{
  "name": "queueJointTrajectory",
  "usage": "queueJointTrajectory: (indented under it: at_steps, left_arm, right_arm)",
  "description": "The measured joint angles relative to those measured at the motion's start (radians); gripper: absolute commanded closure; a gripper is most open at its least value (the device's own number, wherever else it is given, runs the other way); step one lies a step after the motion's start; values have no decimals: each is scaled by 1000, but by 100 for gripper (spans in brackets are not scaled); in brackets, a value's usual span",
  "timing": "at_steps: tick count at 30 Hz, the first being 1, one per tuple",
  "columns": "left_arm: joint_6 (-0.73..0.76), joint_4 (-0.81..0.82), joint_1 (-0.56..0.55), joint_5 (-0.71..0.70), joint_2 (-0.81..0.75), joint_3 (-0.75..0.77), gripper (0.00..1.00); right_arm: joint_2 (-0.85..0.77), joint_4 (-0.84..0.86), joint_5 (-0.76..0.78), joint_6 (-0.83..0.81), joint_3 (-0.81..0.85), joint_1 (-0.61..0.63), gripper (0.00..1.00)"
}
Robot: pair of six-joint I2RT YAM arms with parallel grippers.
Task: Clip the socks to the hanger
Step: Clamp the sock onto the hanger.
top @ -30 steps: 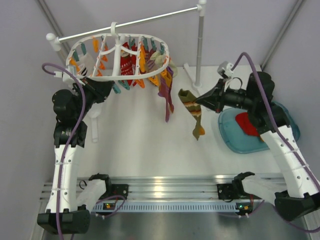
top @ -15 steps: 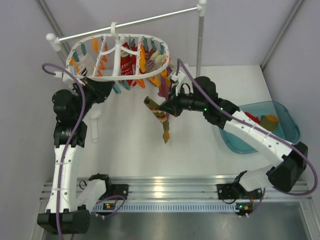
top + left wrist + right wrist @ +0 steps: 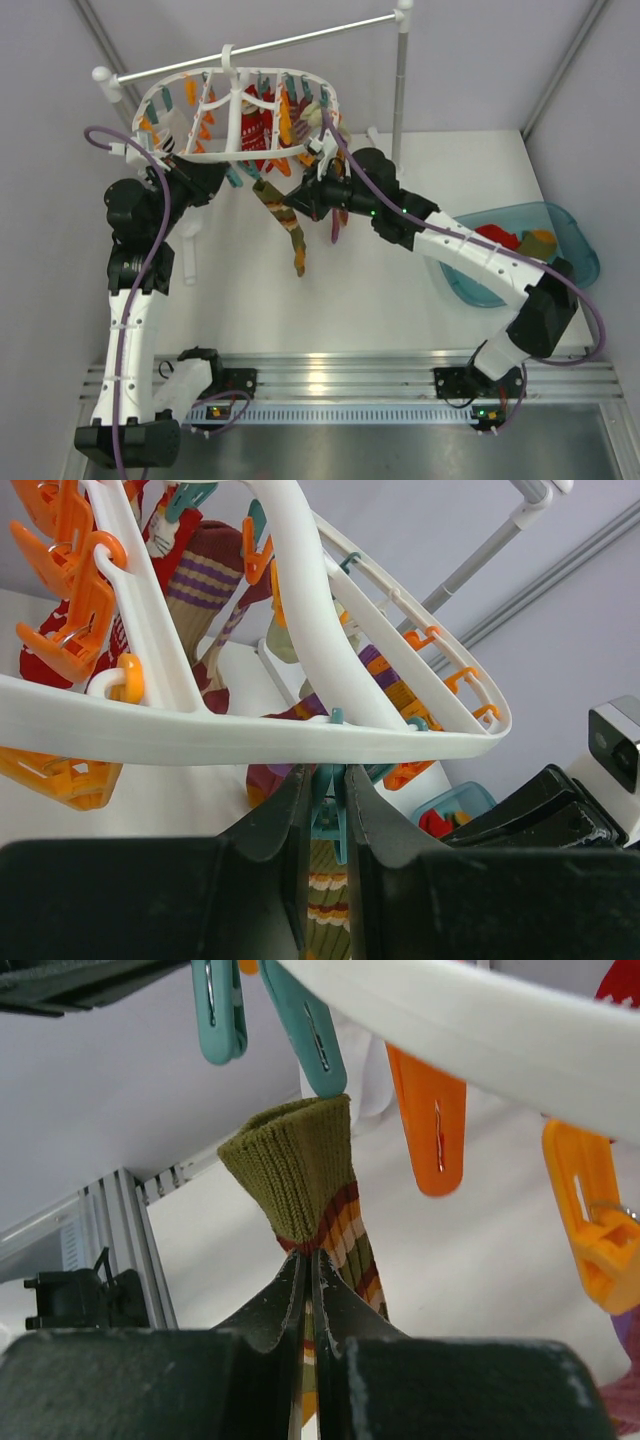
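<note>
The hanger (image 3: 240,150), a white oval rack with orange and teal clips, hangs from the rod at the back left. My left gripper (image 3: 230,178) is at its near rim (image 3: 250,742) and is shut on a teal clip (image 3: 331,815). Just under that rim, my right gripper (image 3: 290,200) is shut on an olive, orange and brown striped sock (image 3: 290,235) below its cuff. In the right wrist view the cuff (image 3: 295,1180) touches the tip of a teal clip (image 3: 310,1035) above my right gripper (image 3: 311,1255). The sock's foot dangles toward the table.
Several other socks, red (image 3: 255,130) and purple (image 3: 335,215), hang from the hanger. A blue bin (image 3: 570,235) at the right holds more socks. The white stand's upright pole (image 3: 400,90) rises behind my right arm.
My right arm has swung left from beside the bin, carrying the striped sock to just under the hanger's near rim. My left gripper has stayed at the rim.
</note>
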Motion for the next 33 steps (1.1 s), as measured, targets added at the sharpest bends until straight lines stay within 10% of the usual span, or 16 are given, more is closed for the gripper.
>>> queueJointTrajectory:
  at_steps: [33]
  left_arm:
    - [-16, 0, 0, 10, 0, -7, 100]
  right_arm:
    - [92, 43, 14, 40, 46, 47, 100]
